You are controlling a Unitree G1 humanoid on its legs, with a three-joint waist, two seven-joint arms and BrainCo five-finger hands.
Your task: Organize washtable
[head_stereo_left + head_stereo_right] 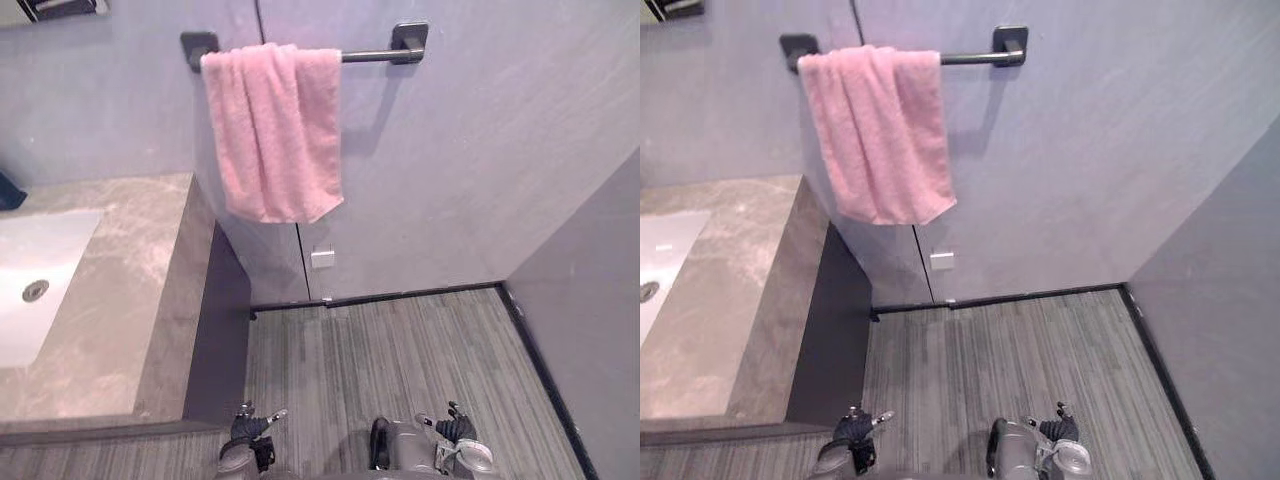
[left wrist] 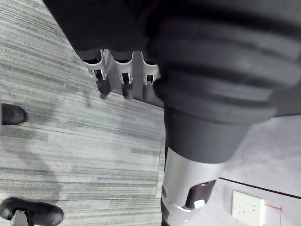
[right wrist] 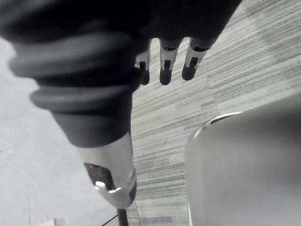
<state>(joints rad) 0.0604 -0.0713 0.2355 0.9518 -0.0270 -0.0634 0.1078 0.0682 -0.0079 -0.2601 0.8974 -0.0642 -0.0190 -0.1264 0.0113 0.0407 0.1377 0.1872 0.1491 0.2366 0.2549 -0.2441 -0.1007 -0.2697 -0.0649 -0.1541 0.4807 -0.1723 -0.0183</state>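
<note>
A pink towel (image 1: 275, 130) hangs folded over a dark wall bar (image 1: 372, 55), above the right end of the marble washtable (image 1: 135, 300). A white sink (image 1: 45, 250) with a round drain (image 1: 35, 290) is set into the washtable at the left. My left hand (image 1: 250, 428) hangs low by the washtable's front corner, far below the towel; its fingers (image 2: 123, 75) are straight over the floor and hold nothing. Further right my right hand (image 1: 455, 428) also hangs low, its fingers (image 3: 164, 63) relaxed and nothing in them.
A white wall socket (image 1: 322, 257) sits low on the wall under the towel. A dark object (image 1: 8, 190) shows at the washtable's far left edge. A grey side wall (image 1: 590, 330) closes the striped floor (image 1: 400, 360) on the right.
</note>
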